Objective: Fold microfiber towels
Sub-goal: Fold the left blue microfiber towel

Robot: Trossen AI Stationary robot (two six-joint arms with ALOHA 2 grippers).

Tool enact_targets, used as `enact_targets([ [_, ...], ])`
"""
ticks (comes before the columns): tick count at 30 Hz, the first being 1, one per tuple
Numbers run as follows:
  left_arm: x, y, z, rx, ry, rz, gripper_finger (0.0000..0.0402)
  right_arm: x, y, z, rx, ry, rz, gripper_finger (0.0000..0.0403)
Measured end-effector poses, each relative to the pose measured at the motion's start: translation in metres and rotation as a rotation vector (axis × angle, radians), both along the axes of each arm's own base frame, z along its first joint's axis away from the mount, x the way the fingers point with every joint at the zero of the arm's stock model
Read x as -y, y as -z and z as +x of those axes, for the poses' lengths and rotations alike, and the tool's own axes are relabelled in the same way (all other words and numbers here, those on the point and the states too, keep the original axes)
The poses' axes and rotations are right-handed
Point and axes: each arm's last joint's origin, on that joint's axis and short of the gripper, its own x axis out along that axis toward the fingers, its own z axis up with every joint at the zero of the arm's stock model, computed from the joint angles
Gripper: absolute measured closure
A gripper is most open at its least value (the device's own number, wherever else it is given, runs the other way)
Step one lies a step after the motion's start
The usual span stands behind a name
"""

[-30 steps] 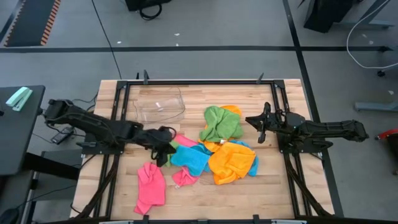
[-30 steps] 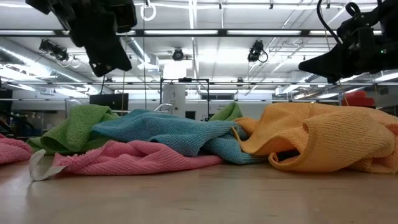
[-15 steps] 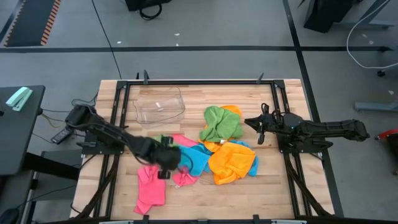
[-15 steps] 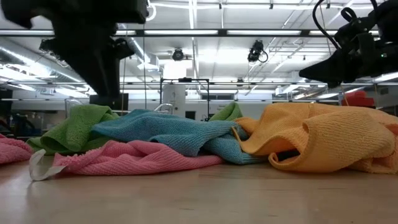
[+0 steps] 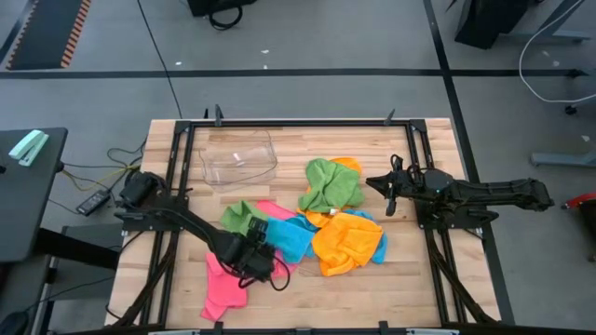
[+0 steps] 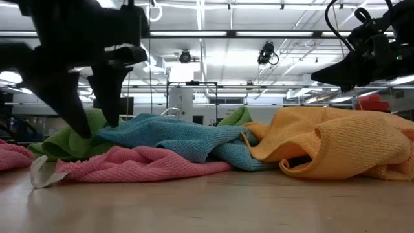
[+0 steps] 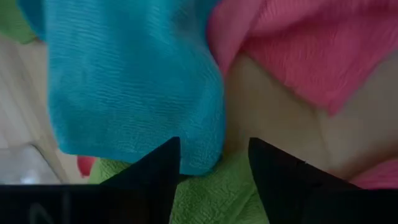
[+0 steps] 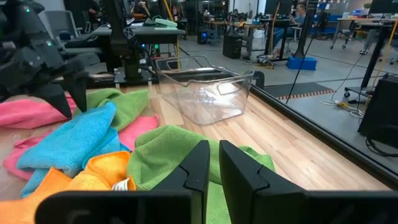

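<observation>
Blue towel point(image 5: 291, 238) under open left hand point(image 5: 258, 261), right hand point(image 5: 389, 191) closed

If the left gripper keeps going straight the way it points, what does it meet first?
Most likely the blue towel: it fills the space just past the open left gripper, with green towel beneath; depth is hard to judge.

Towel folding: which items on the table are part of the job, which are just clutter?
Job:
pink towels
blue towel
green towels
orange towels
left gripper, over the pile

Lying about:
clear tub
</observation>
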Motion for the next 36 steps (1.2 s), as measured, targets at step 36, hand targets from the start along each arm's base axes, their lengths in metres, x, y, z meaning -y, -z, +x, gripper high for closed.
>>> enact_targets([
  [36,0.016,0.012,-0.012,0.053,0.069,0.251,0.0261,0.000,0.001,0.000,-0.005,0.001,0.014,0.0359],
])
